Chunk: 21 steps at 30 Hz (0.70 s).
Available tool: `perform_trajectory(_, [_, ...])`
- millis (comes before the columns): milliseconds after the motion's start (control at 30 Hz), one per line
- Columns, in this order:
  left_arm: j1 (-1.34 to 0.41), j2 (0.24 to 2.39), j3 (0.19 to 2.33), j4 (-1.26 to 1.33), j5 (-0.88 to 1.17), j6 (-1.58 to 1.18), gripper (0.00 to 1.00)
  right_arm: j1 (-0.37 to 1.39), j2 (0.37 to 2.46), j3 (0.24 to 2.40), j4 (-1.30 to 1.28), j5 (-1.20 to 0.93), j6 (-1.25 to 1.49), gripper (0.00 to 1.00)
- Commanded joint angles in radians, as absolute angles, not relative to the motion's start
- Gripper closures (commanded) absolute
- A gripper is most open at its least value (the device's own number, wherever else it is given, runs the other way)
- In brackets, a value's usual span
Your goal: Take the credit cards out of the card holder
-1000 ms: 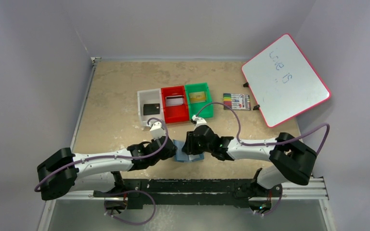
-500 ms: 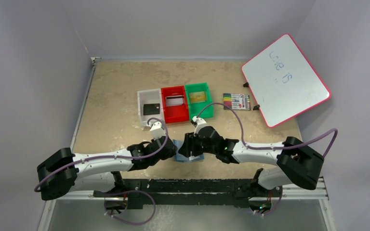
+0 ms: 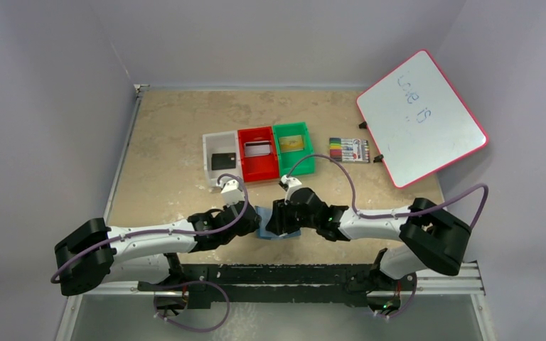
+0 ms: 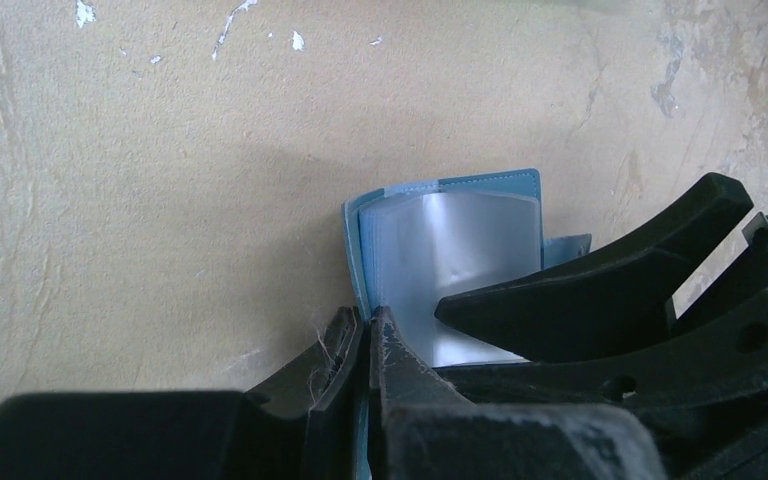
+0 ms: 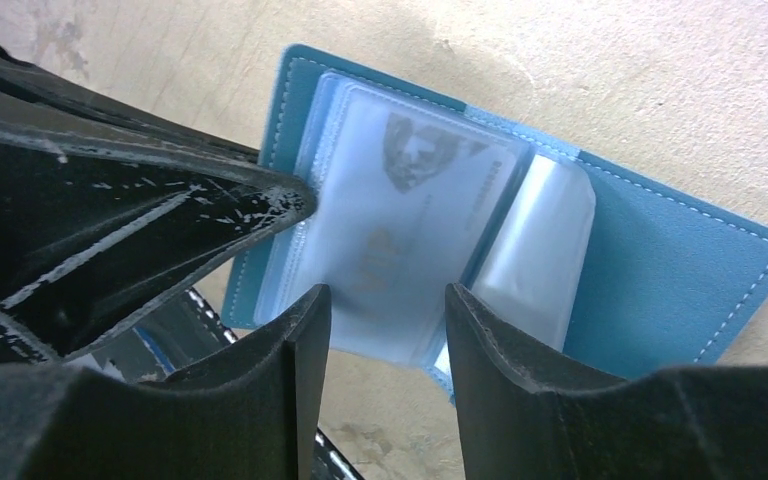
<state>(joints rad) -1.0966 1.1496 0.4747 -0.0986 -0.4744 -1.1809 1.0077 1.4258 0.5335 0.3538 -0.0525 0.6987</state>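
Nearest the arm bases, we find the card holder [image 5: 660,260] lying open on the table [image 3: 178,128], with the left gripper [image 4: 365,338] pinched tight on its edge. The right gripper [image 5: 388,322] stands over the clear pocket, fingers apart, and a pale card [image 5: 400,215] shows inside that pocket. Farther back, a black card [image 3: 223,161] lies in the white bin [image 3: 207,160], a grey card [image 3: 257,149] in the red bin [image 3: 259,169], and a gold card [image 3: 292,142] in the green bin [image 3: 298,162].

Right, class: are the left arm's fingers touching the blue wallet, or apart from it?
Touching. The left wrist view shows the left fingers clamped on the wallet's near edge, with no gap visible.
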Motion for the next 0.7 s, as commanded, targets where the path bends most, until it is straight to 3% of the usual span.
perform_trajectory(0, [-1.103,1.141,0.514,-0.081,-0.499,-1.161,1.0,1.011,1.443,0.544,0.354,-0.035,0.687,0.5])
perform_trajectory(233, [-1.103,1.141,0.517,-0.084,-0.502,-1.16,1.0,1.013,1.365,0.501,0.41,-0.067,0.672,0.34])
perform_trajectory(667, [-1.103,1.154,0.523,-0.078,-0.494,-1.16,1.0,1.034,1.421,0.524,0.403,-0.085,0.633,0.31])
